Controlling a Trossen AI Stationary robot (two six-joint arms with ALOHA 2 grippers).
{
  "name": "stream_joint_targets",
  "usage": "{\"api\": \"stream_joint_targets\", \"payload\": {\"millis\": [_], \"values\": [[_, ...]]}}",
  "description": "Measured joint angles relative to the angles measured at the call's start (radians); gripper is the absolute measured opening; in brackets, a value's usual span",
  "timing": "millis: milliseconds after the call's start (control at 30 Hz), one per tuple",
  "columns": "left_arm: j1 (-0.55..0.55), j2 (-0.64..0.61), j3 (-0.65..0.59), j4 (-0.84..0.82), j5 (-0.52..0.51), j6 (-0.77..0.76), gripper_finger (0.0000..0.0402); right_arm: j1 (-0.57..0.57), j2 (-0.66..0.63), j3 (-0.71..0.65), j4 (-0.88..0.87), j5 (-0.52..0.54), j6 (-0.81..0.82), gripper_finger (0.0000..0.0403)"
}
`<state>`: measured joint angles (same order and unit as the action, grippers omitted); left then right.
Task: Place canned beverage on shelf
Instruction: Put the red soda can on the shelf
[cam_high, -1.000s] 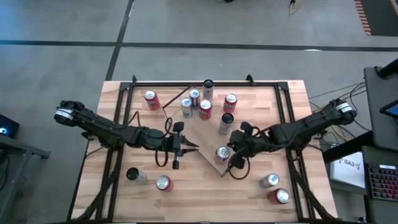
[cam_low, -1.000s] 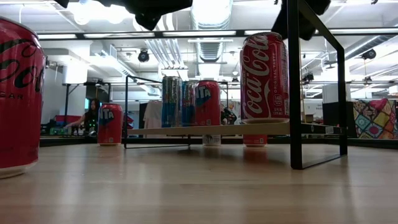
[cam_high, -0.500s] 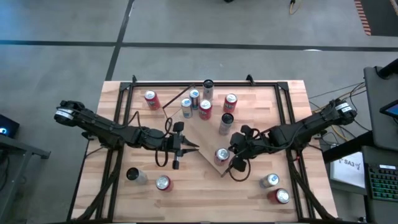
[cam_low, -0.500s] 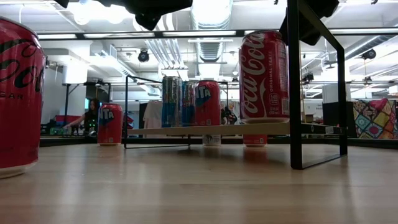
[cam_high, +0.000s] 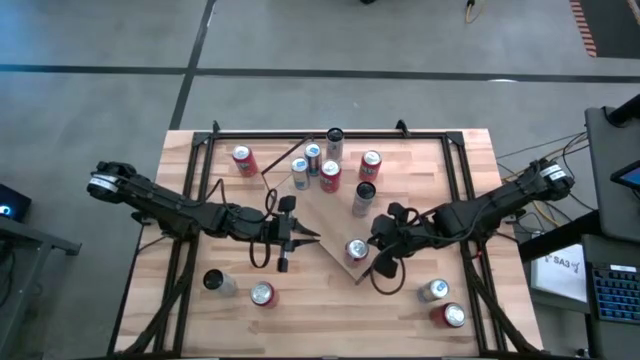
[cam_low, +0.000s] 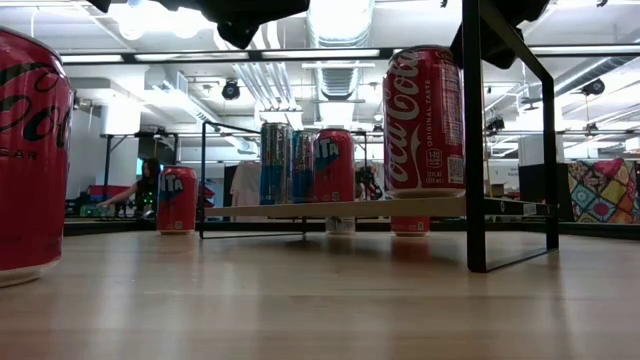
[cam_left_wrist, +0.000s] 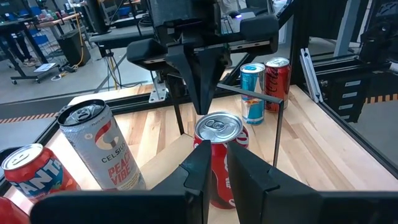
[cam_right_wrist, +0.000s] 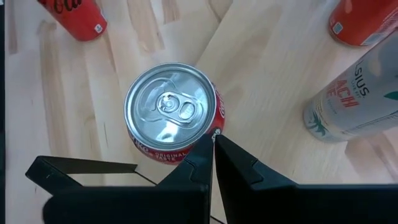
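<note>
The shelf (cam_high: 335, 215), a flat light-wood board with a thin dark rim, lies rotated on the plank tabletop (cam_high: 450, 170) near its centre. A red cola can (cam_high: 357, 249) stands upright on the board close to its 5 o'clock corner; the low view shows it raised on the board beside a black frame post (cam_low: 474, 140). The right gripper (cam_high: 383, 262) sits just beside this can at about 2 o'clock of it, fingers pressed together and holding nothing; the right wrist view shows the closed fingertips touching or nearly touching the can's rim, which cannot be settled. The left gripper (cam_high: 312, 237) hovers at 9 o'clock of the board, fingers nearly together and empty, apart from the can. A bare stretch of board separates the cola can from the cluster of cans (cam_high: 318, 170) toward 12 o'clock. A pale matte Celsius can (cam_left_wrist: 102, 146) with a black lid stands near it. Further cans (cam_high: 442, 302) stand on the tabletop at 5 o'clock, and two more cans (cam_high: 240, 288) at 7 o'clock. The cola can has a glossy red wall and a reflective aluminium top with pull tab.
</note>
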<state>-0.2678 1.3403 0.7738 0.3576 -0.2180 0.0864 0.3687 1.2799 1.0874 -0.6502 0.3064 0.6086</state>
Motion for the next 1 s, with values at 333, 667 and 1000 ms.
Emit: {"api": "stream_joint_targets", "payload": {"millis": [333, 667, 1000], "values": [[0.0, 0.0, 0.0, 0.0, 0.0, 0.0, 0.0036, -0.001, -0.028, 0.001, -0.003, 0.035, -0.007, 0.0009], [0.0, 0.0, 0.0, 0.0, 0.0, 0.0, 0.0036, -0.001, -0.044, 0.001, 0.05, 0.038, -0.051, 0.0009], [0.0, 0.0, 0.0, 0.0, 0.0, 0.001, 0.0036, -0.001, -0.002, 0.002, 0.299, 0.034, -0.277, 0.0009]]}}
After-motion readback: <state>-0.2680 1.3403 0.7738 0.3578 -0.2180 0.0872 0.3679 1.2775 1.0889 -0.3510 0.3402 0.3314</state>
